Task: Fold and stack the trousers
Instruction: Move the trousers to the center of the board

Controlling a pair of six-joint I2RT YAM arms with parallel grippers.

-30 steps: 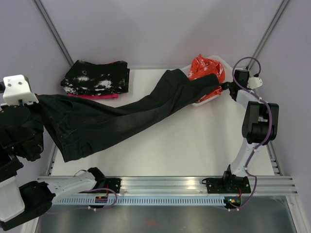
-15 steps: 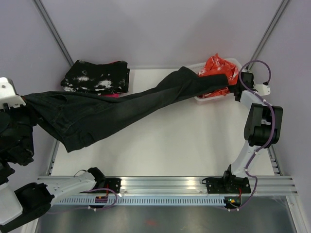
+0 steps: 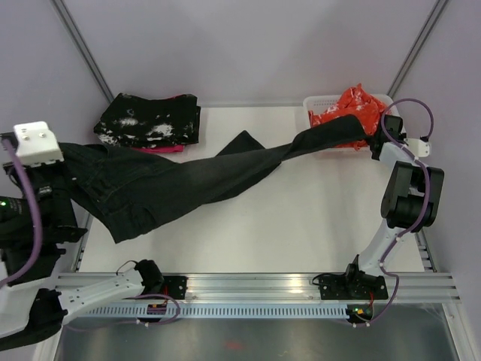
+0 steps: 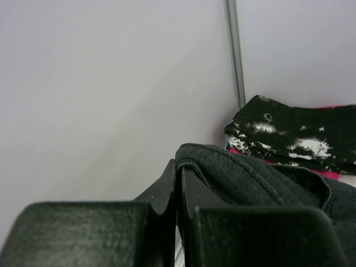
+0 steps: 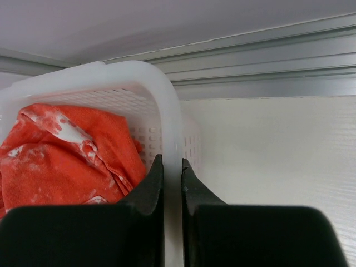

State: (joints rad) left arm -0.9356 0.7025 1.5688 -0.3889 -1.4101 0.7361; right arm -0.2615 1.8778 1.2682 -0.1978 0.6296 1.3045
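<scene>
- Since one second ago, the white basket (image 3: 314, 105) has slid to the right along the far edge of the worktop (image 3: 301, 218).
- My right end effector (image 5: 169, 166) is clenched on the rim of this basket, and the orange-red cloth (image 5: 72, 144) lies inside it.
- My left end effector (image 4: 177, 169) is clenched on the waist part of the trousers (image 3: 173, 184), at the left edge of the worktop.
- From there the trousers stretch across the worktop to the right, and one leg end lies over the basket, upon the orange-red cloth.
- Near the middle, the other leg is turned back on itself.
- At the far left corner sits a black cloth with white speckles (image 3: 150, 120), on top of a pink cloth (image 3: 158, 149).
</scene>
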